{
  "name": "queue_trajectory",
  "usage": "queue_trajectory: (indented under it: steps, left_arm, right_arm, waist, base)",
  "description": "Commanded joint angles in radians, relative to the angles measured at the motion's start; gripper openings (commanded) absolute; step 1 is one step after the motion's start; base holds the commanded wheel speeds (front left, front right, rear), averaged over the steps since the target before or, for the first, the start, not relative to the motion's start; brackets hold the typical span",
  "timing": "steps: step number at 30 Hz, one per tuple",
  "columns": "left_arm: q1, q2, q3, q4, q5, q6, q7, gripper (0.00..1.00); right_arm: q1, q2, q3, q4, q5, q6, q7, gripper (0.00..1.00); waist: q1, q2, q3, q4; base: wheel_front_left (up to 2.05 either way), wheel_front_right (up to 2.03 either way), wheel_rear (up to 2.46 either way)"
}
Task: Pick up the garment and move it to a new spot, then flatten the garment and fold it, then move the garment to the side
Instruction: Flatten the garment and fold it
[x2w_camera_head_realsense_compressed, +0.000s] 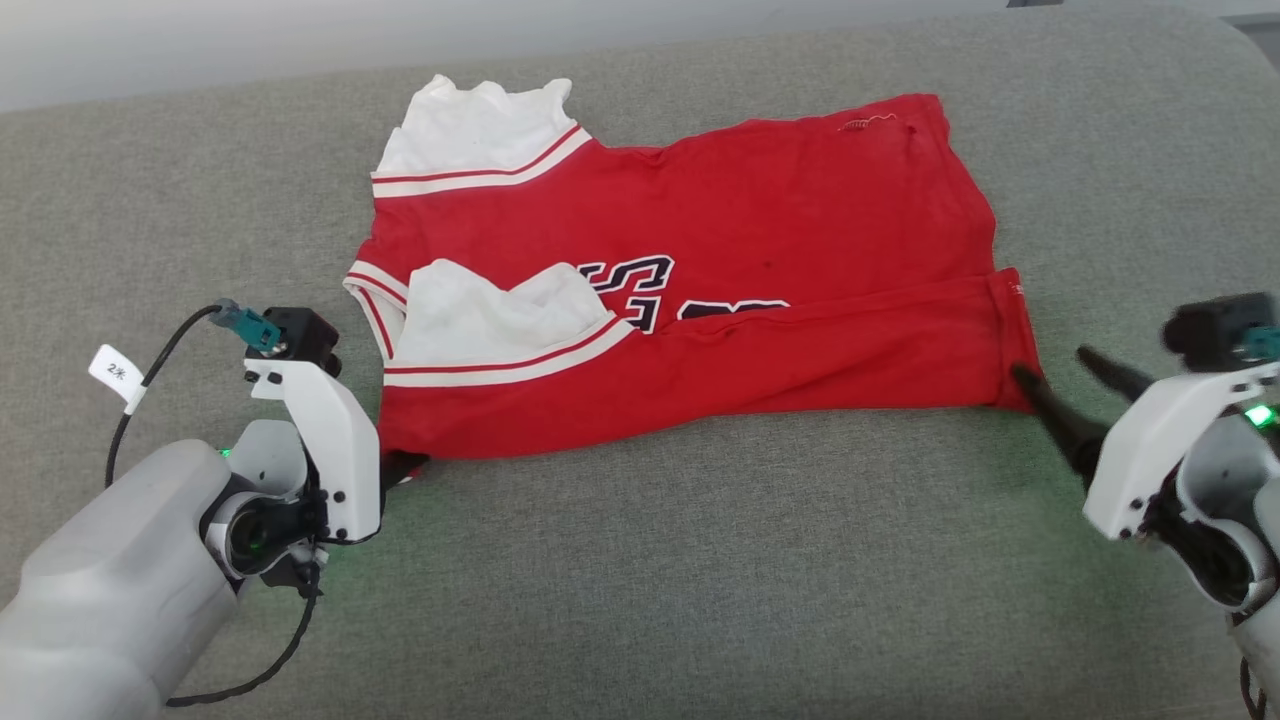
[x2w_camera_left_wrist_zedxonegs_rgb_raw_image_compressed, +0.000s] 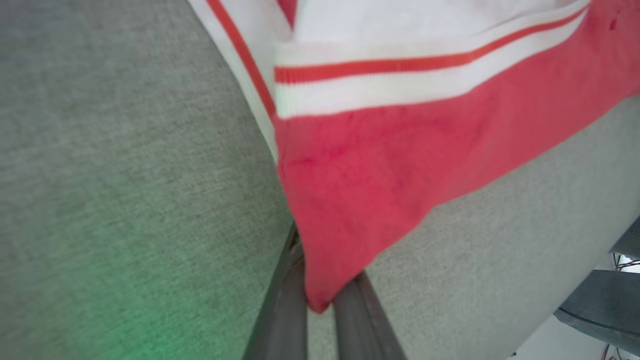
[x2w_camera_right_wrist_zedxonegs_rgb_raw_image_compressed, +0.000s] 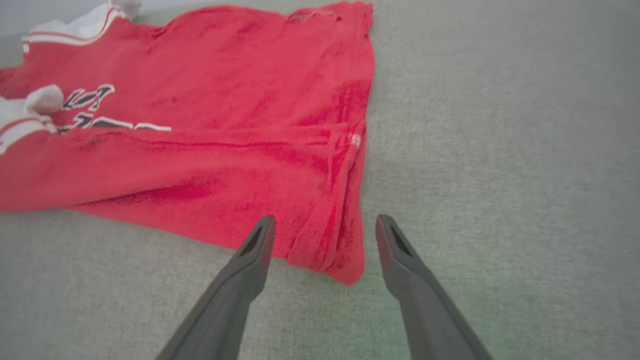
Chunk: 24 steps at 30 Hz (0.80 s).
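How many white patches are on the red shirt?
2. One white fabric patch lies at the soft red shirt's far left corner; the other sits nearer, beside the dark lettering. Folds may hide more.

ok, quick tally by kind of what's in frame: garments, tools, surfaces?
garment: 1
tools: 2 (left tool shut on a near corner of the garment, right tool open, with the other near corner between its fingers)
grey cushion: 1
Total: 4

Garment (x2w_camera_head_realsense_compressed: 800, 220) being shown in bright red, sleeve panels (x2w_camera_head_realsense_compressed: 480, 125) in white, trim (x2w_camera_head_realsense_compressed: 480, 177) striped red and white — dark lettering (x2w_camera_head_realsense_compressed: 640, 285) being outlined in white, surface (x2w_camera_head_realsense_compressed: 640, 580) being seen in flecked grey.
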<state>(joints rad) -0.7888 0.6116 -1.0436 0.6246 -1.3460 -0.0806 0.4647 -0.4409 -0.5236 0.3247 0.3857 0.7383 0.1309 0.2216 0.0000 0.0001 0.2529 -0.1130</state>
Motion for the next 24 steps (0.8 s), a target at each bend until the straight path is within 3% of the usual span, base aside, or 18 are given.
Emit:
queue_trajectory:
  steps: [1, 9, 16, 17, 19, 24]
  left_arm:
    - [0.028, -0.042, -0.029, 0.001, 0.014, -0.007, 0.002, 0.00]
    - [0.005, -0.060, -0.033, -0.001, 0.026, -0.021, -0.014, 0.00]
    - [-0.008, -0.084, -0.037, 0.010, 0.037, -0.029, -0.031, 0.00]
    - [-0.007, -0.089, -0.038, 0.015, 0.038, -0.033, -0.037, 0.00]
    - [-0.003, -0.091, -0.037, 0.017, 0.038, -0.037, -0.049, 0.00]
    - [0.012, -0.078, -0.032, 0.016, 0.035, -0.043, -0.078, 0.00]
  right_arm:
    - [0.004, -0.005, 0.017, -0.010, -0.003, 0.000, 0.033, 1.00]
    - [-0.109, -0.024, 0.129, 0.040, -0.012, 0.000, 0.301, 1.00]
    - [-0.203, -0.006, 0.172, 0.175, -0.044, 0.000, 0.360, 1.00]
    - [-0.209, 0.000, 0.192, 0.199, -0.036, 0.000, 0.352, 0.47]
    - [-0.209, 0.004, 0.205, 0.216, -0.023, 0.000, 0.337, 0.00]
    - [-0.213, -0.010, 0.233, 0.248, 0.004, -0.001, 0.295, 0.00]
  waist:
    - [0.0000, -0.0001, 0.001, 0.004]
    - [0.0000, -0.0001, 0.026, 0.014]
    - [0.0000, -0.0001, 0.049, 0.040]
    - [0.0000, -0.0001, 0.050, 0.046]
    - [0.0000, -0.0001, 0.048, 0.050]
    - [0.0000, -0.0001, 0.036, 0.049]
  base:
    - [0.00, 0.00, 0.00]
    - [0.00, 0.00, 0.00]
    - [0.00, 0.00, 0.00]
    - [0.00, 0.00, 0.00]
    - [0.00, 0.00, 0.00]
    - [0.00, 0.00, 0.00]
